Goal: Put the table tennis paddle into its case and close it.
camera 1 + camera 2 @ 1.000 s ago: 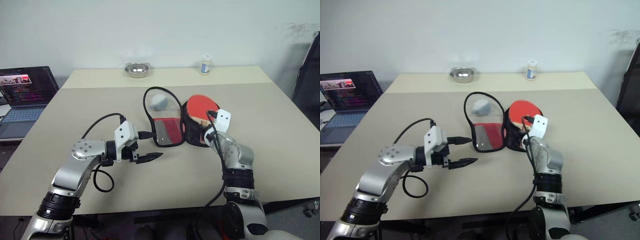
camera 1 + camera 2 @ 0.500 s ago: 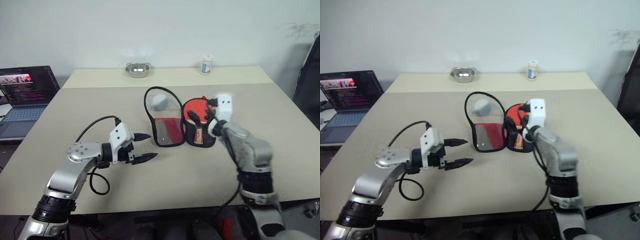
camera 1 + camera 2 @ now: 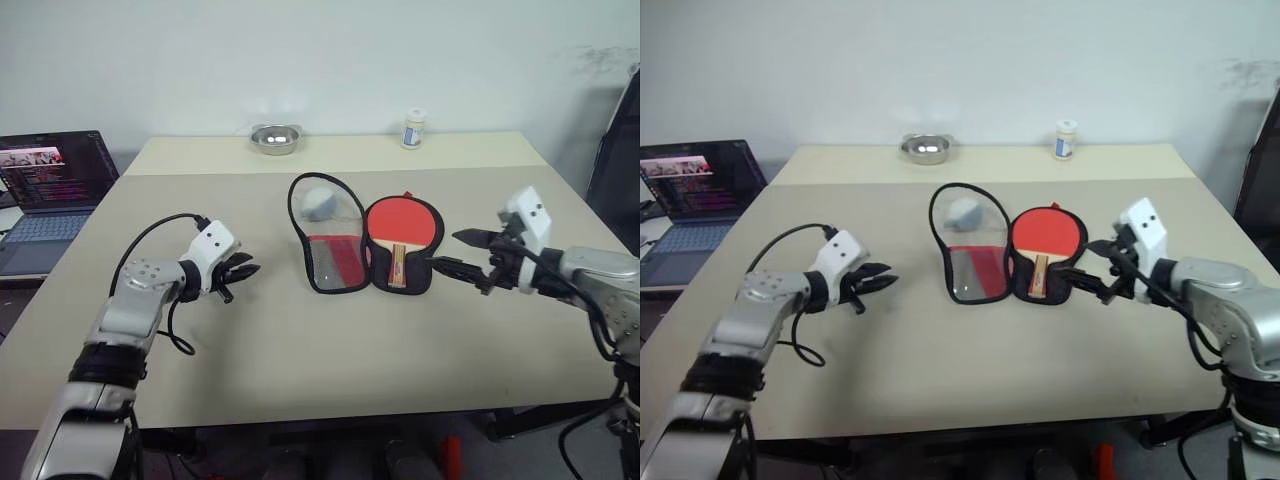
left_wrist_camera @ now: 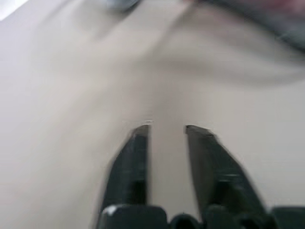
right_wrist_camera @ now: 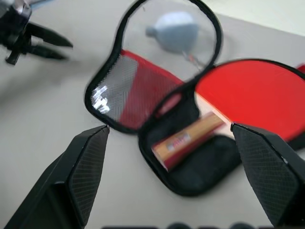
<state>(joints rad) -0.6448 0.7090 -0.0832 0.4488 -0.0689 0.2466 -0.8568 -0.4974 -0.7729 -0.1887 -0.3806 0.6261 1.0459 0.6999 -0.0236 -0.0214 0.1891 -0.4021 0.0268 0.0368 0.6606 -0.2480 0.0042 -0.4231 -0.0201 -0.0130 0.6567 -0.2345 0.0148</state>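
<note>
Case (image 3: 340, 240) lies open on worktop (image 3: 300, 350), table tennis paddle (image 3: 402, 222) resting in its right half. Right gripper (image 3: 452, 252) wide open, empty, just right of case. Left gripper (image 3: 880, 281) slightly parted, empty, well left.

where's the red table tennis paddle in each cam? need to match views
Left eye: red-faced, wooden-handled table tennis paddle right of centre, lying in the open black case.
Right eye: centre-right.
Left wrist: cannot make it out; blurred.
Right wrist: right half, handle pointing toward the camera.
Shared landmark: small grey ball behind the case's clear flap.
</note>
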